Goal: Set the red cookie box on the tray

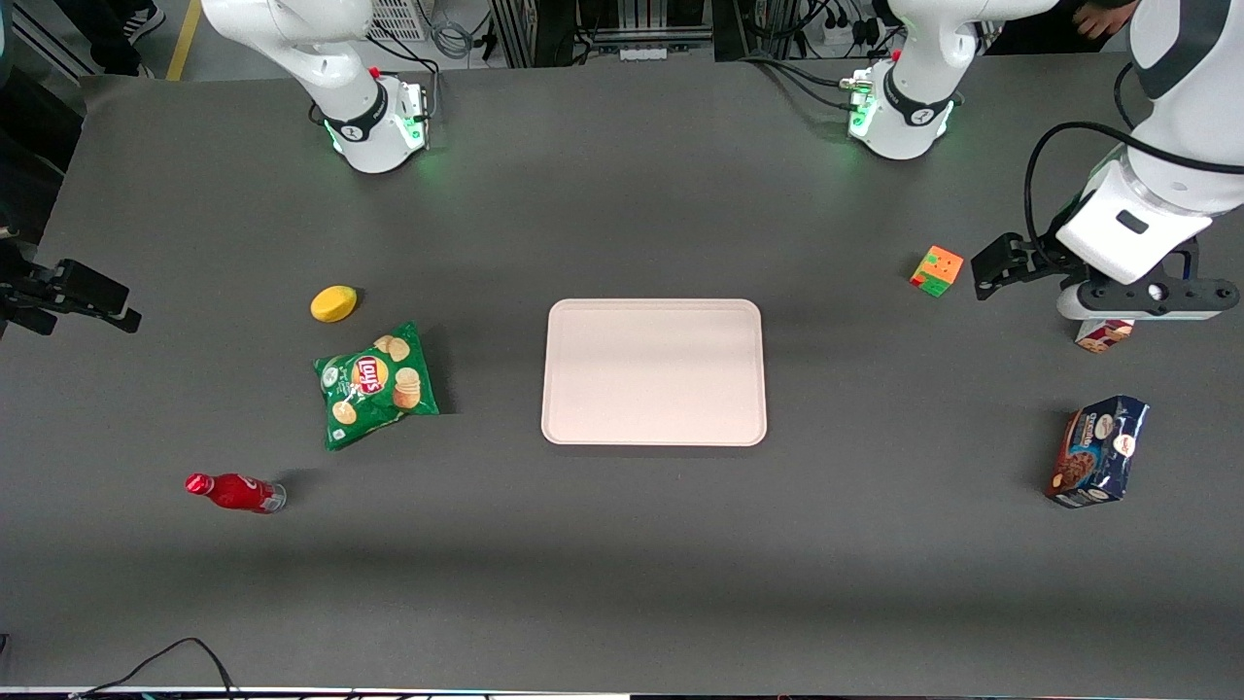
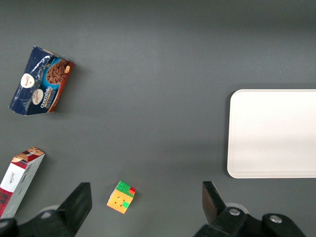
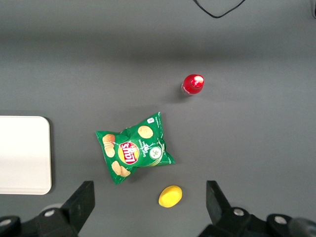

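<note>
The red cookie box [image 1: 1103,334] lies flat on the table at the working arm's end; the arm's hand covers most of it in the front view. In the left wrist view the red cookie box [image 2: 19,180] shows a white side panel, tartan faces and a cookie picture at its end. My gripper [image 1: 1143,307] hovers well above the table, over the box. In the wrist view the gripper [image 2: 145,207] is open and holds nothing. The pale pink tray [image 1: 653,371] sits at the table's middle with nothing on it, and the tray [image 2: 272,133] also shows in the wrist view.
A colour cube [image 1: 937,269] lies on the table between the box and the tray, under my fingers' span [image 2: 121,197]. A dark blue cookie packet [image 1: 1098,451] lies nearer the front camera than the box. A chips bag [image 1: 375,384], a yellow lemon [image 1: 333,303] and a red bottle [image 1: 233,492] lie toward the parked arm's end.
</note>
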You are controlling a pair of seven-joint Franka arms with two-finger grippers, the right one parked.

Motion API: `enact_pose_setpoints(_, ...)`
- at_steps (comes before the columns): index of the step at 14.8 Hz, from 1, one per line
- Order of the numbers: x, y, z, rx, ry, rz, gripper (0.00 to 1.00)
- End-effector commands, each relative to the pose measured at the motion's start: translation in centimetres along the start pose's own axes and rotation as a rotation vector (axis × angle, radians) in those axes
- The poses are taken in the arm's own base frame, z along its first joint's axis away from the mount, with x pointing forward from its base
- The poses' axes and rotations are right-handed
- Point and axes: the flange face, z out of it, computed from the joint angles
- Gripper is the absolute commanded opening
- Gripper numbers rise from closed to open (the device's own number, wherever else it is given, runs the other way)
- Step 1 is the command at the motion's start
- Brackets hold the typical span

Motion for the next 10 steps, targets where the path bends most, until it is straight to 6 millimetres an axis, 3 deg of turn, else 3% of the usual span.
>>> enact_pose_setpoints(1, -0.21, 0.12, -0.48, -0.008, 0.01, 0.002, 1.0)
enact_pose_setpoints(10, -0.41, 0.08, -0.32, -0.003, -0.008, 0.004, 1.0)
